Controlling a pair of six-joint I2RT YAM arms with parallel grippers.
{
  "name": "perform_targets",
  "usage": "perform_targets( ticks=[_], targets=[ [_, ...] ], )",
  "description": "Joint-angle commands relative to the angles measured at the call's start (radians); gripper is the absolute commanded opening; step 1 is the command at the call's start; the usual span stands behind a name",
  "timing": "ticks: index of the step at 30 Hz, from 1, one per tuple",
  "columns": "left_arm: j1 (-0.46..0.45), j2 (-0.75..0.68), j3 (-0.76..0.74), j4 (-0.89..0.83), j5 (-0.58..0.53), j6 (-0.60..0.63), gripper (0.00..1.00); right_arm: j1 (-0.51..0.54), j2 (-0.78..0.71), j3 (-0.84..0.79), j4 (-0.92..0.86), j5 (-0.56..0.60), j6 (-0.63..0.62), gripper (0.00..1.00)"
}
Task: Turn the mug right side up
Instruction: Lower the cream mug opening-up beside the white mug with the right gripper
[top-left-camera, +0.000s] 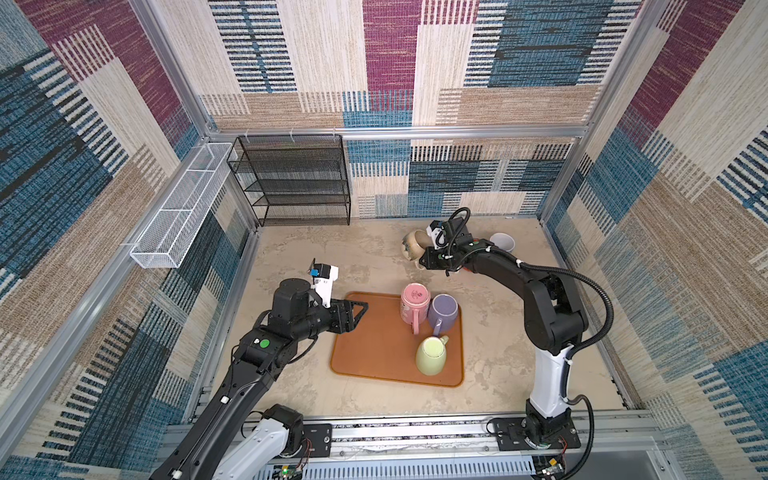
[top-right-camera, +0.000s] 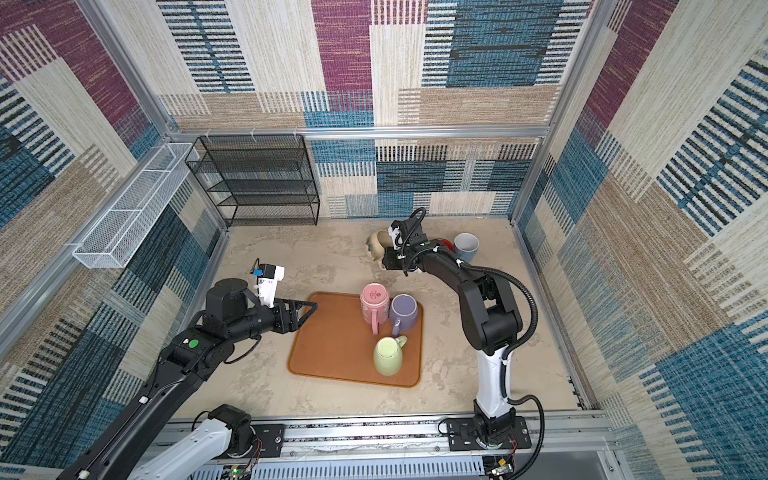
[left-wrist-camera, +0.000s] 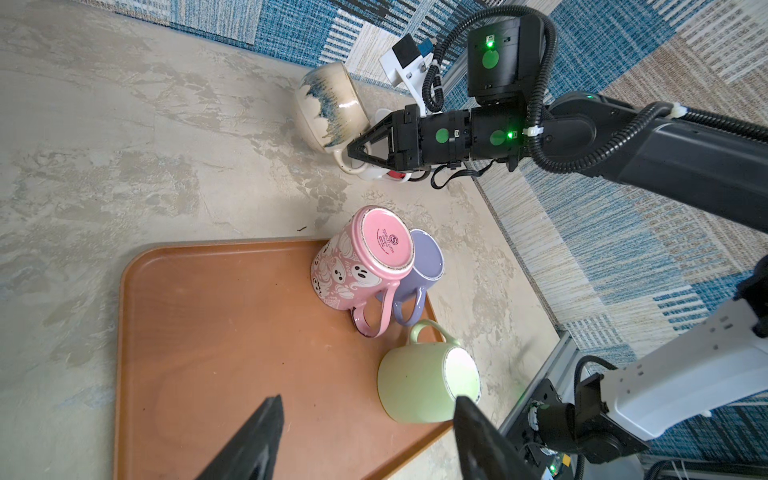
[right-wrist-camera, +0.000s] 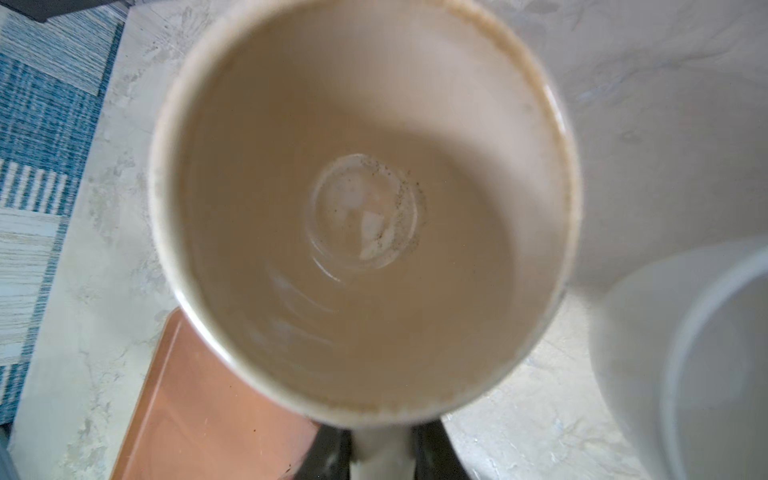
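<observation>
The mug (top-left-camera: 412, 245) (top-right-camera: 375, 243) is cream with blue drips. It hangs tilted on its side over the back of the table in both top views. My right gripper (top-left-camera: 423, 262) (top-right-camera: 384, 259) (left-wrist-camera: 353, 151) (right-wrist-camera: 382, 453) is shut on its handle. In the right wrist view the mug's open mouth (right-wrist-camera: 365, 199) fills the frame, and it is empty inside. The left wrist view shows the mug's body (left-wrist-camera: 330, 110) with the base turned away from the gripper. My left gripper (top-left-camera: 361, 309) (top-right-camera: 311, 309) (left-wrist-camera: 368, 401) is open and empty over the tray's left edge.
On the orange tray (top-left-camera: 374, 353) a pink mug (top-left-camera: 415, 305) stands bottom up beside a purple mug (top-left-camera: 444, 311) and a green mug (top-left-camera: 432, 355). A white mug (top-left-camera: 503, 241) stands at the back right. A black mesh rack (top-left-camera: 291, 178) and a white wire basket (top-left-camera: 178, 208) line the back left.
</observation>
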Motion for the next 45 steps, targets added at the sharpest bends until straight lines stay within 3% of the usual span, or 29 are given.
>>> perform_targets(
  ticks=[1,12,36,45],
  targets=[
    [0.003,-0.002,-0.002,-0.005,-0.002,0.020,0.69,0.016,0.010,0.030,0.002,0.109,-0.057,0.00],
    [0.006,-0.005,-0.002,-0.001,0.000,0.018,0.69,0.062,0.042,0.084,-0.102,0.273,-0.113,0.00],
    [0.014,-0.001,-0.009,0.009,0.016,0.013,0.69,0.085,0.066,0.095,-0.190,0.418,-0.157,0.00],
    [0.017,-0.002,-0.008,0.003,0.016,0.014,0.69,0.087,0.071,0.103,-0.196,0.401,-0.160,0.22]
  ],
)
